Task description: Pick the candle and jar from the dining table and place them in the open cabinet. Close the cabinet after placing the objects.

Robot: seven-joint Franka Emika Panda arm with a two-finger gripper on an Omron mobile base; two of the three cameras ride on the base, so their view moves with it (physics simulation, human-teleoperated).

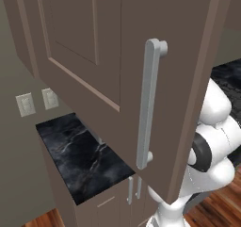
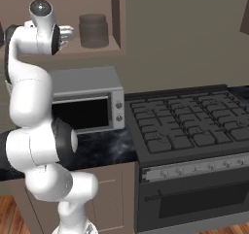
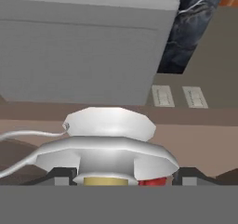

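Note:
My gripper (image 2: 69, 33) is raised at the open cabinet (image 2: 97, 48), level with its lower shelf. In the hand view the candle (image 3: 106, 181) shows as a yellowish stub in its silvery holder (image 3: 109, 148), which fills the gap between my fingertips (image 3: 60, 176). My gripper (image 3: 123, 177) looks shut on the holder's rim. The holder's thin handle curves off to the left. A small bright-red bit (image 3: 152, 182) sits right beside the stub; I cannot tell if it is the jar. The cabinet door (image 1: 94, 56) with its pale bar handle (image 1: 148, 103) stands swung open close to the left camera. The dining table is out of view.
A dark brown canister (image 2: 92, 30) stands on the shelf just right of my hand. A grey microwave (image 2: 87, 104) sits on the black counter (image 1: 84, 155) under the cabinet, and a stove (image 2: 189, 126) lies to its right. Two wall outlets (image 1: 37, 101) are on the left wall.

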